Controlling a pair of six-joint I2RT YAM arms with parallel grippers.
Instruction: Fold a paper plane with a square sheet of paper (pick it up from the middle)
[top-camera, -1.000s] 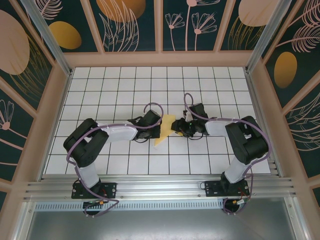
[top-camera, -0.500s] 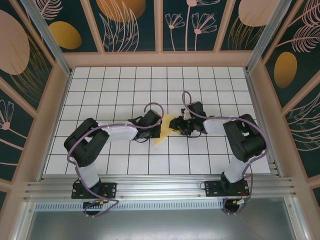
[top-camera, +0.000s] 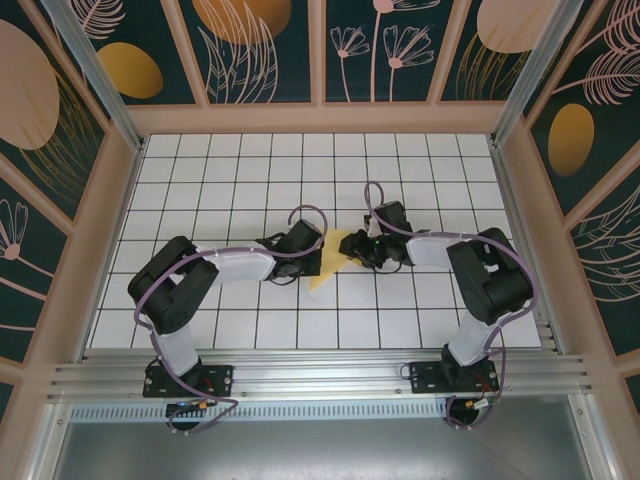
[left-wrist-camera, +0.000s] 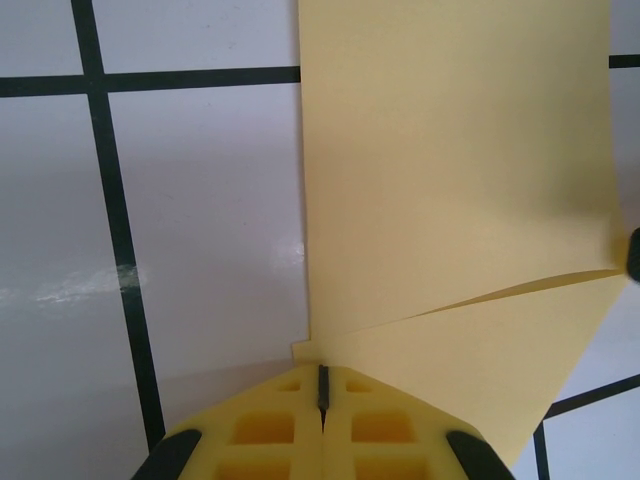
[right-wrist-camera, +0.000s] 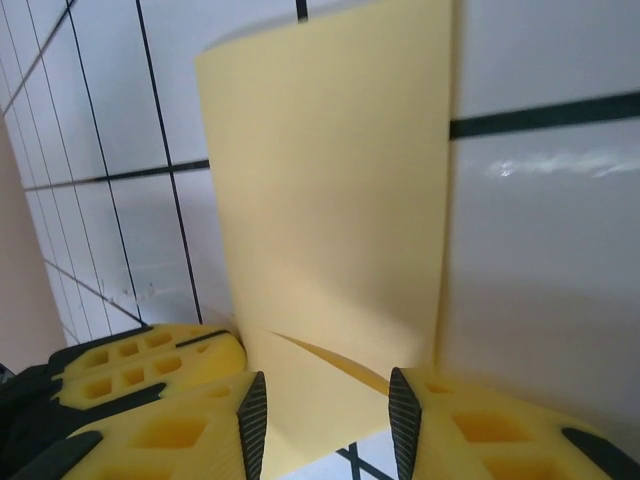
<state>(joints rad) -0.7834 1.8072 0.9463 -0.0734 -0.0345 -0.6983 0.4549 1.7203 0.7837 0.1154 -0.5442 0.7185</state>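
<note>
The square sheet of paper lies pale yellow on the tiles between both arms, partly folded, with one flap lifted along a slanted crease. My left gripper is shut, its yellow tips set against the sheet's left edge; I cannot tell whether paper is pinched between them. My right gripper is open at the sheet's right side, its ribbed pads either side of the lower flap. In the right wrist view the left gripper's fingers show at lower left.
White grid tiles cover the table. Wooden walls with dark floral panels enclose it on three sides. An aluminium rail runs along the near edge by the arm bases.
The right gripper has moved a little at the sheet's edge. The left arm and the sheet have barely moved.
</note>
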